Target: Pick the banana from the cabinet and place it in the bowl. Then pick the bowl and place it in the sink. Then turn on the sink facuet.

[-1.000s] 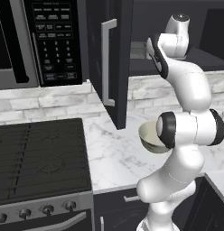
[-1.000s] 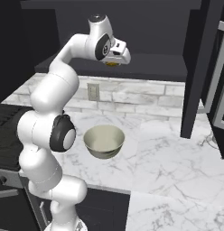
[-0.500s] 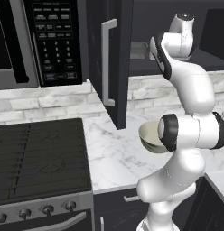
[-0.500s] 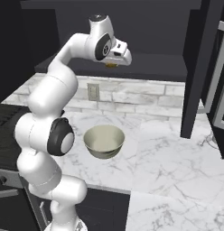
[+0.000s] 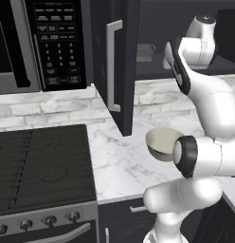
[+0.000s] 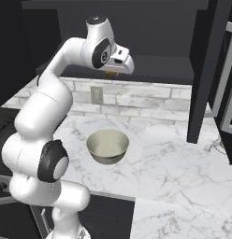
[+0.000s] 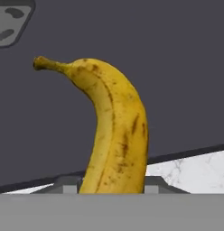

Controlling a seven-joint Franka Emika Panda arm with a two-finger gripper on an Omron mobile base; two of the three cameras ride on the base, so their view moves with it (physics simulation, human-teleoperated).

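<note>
The banana (image 7: 114, 131) stands tall through the centre of the hand view, a curved yellow fruit freckled with brown spots and streaks. Its thin brownish stem hooks toward the upper left of the frame, and its lower end drops out of sight between the two dark finger tips (image 7: 65, 184) at the bottom edge. Those tips sit tight against either side of the fruit, so the gripper (image 7: 111, 186) is closed partway around the banana and has hold of it. Behind it lies the dark flat floor of the cabinet, with a strip of white marble counter (image 7: 195, 173) at the lower right and the corner of a grey metal pan (image 7: 10, 20) in the upper left.

In the right base view the gripper (image 6: 113, 72) is at upper centre, at the open cabinet (image 6: 150, 42) shelf, with a small yellowish bit of the banana (image 6: 111, 73) just under the hand. The bowl (image 6: 107, 145), cream inside and greyish-olive outside, rests on the counter at centre frame, well below the hand.

In the left base view the cabinet's black door (image 5: 120, 61) hangs open at upper centre.
</note>
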